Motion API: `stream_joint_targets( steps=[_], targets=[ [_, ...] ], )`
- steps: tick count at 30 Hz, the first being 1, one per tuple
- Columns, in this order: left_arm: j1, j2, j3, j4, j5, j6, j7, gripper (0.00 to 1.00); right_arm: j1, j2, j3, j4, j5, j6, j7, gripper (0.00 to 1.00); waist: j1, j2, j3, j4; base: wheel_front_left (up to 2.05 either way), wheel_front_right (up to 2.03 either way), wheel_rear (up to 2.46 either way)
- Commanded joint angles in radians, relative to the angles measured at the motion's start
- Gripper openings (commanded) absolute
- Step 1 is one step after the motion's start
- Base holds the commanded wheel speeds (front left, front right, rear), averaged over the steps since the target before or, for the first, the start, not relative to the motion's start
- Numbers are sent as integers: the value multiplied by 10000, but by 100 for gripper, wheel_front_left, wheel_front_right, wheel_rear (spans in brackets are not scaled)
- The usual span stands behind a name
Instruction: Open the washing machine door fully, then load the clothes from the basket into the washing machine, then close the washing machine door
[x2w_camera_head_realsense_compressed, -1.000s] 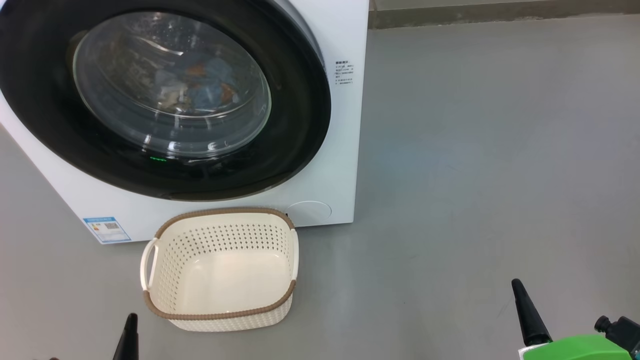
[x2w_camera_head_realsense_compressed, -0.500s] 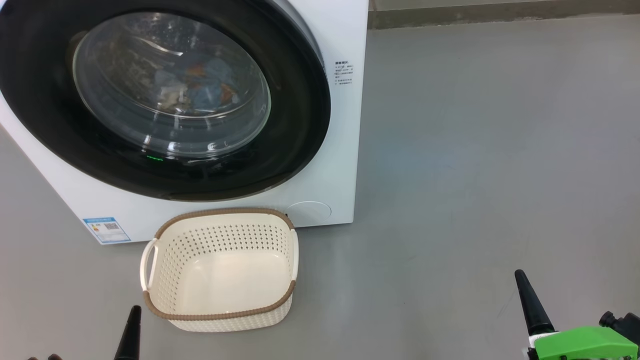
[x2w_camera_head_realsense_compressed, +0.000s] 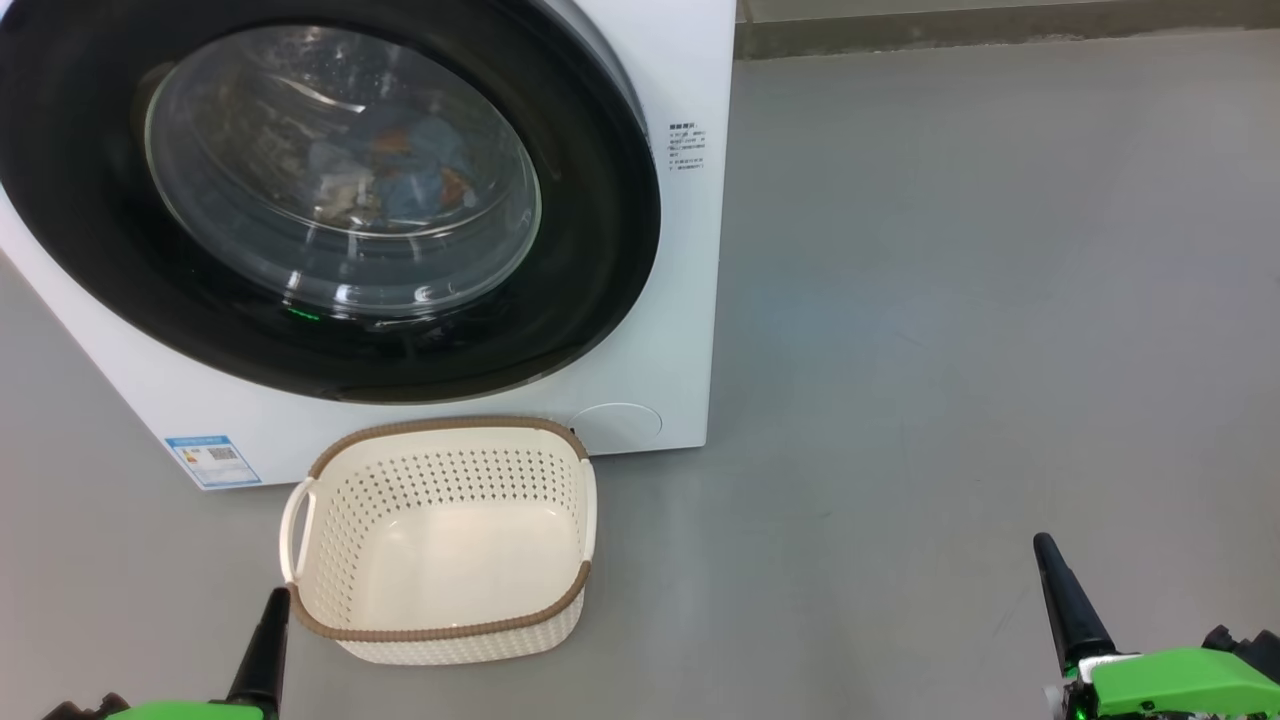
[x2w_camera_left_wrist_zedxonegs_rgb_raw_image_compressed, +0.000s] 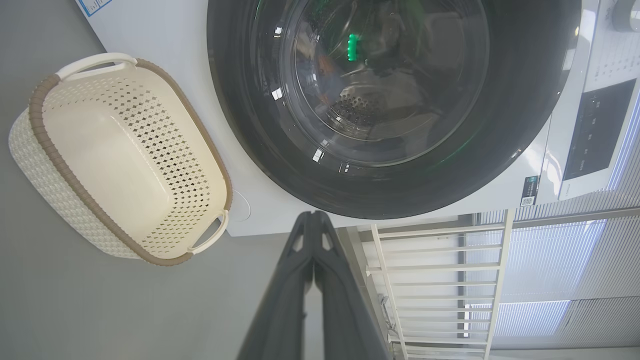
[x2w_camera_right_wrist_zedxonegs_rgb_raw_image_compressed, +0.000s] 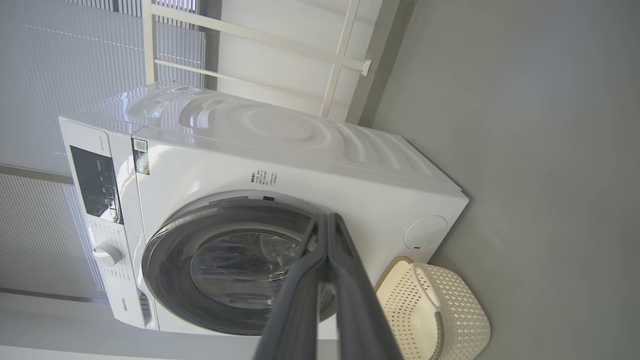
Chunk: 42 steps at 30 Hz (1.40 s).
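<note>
The white washing machine (x2w_camera_head_realsense_compressed: 690, 300) stands at the upper left with its black-rimmed round door (x2w_camera_head_realsense_compressed: 600, 250) slightly ajar. Through the glass I see the light-blue and orange clothes (x2w_camera_head_realsense_compressed: 410, 170) lying in the drum. The cream basket (x2w_camera_head_realsense_compressed: 440, 625) with a brown rim sits on the floor right in front of the machine, nothing in it. My left gripper (x2w_camera_head_realsense_compressed: 277, 598) rises at the bottom left beside the basket's near corner, shut and holding nothing. My right gripper (x2w_camera_head_realsense_compressed: 1045, 545) stands at the bottom right over bare floor, shut, nothing in it. Both wrist views show fingers (x2w_camera_left_wrist_zedxonegs_rgb_raw_image_compressed: 312, 220) (x2w_camera_right_wrist_zedxonegs_rgb_raw_image_compressed: 327, 220) pressed together.
Grey floor (x2w_camera_head_realsense_compressed: 950, 350) stretches wide to the right of the machine. A wall base (x2w_camera_head_realsense_compressed: 1000, 25) runs along the back. A white rail frame (x2w_camera_left_wrist_zedxonegs_rgb_raw_image_compressed: 440, 280) and window blinds (x2w_camera_right_wrist_zedxonegs_rgb_raw_image_compressed: 75, 60) stand behind the machine.
Both grippers have risen a little into the head view, the left one nearing the basket's near corner. The machine, door and basket have not moved.
</note>
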Motion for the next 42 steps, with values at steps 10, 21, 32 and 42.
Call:
stream_joint_targets(
  steps=[10,21,32,42],
  targets=[
    [-655,171,277,-131,-1332,-26,346,0,-645,-112,67,-206,1363,-34,355,0,0,0,-6,-6,0,0,0],
    [-832,175,290,-83,-2312,-27,594,0,-763,-105,-7,-184,2343,-38,620,0,0,0,-12,-11,0,0,0],
    [-832,175,289,-83,-2313,-27,593,0,-766,-82,-39,-181,2316,-38,646,0,0,0,-12,-11,0,0,0],
    [-832,175,288,-83,-2314,-27,593,0,-769,-62,-68,-180,2292,-38,669,0,0,0,-12,-11,0,0,0]
  ],
)
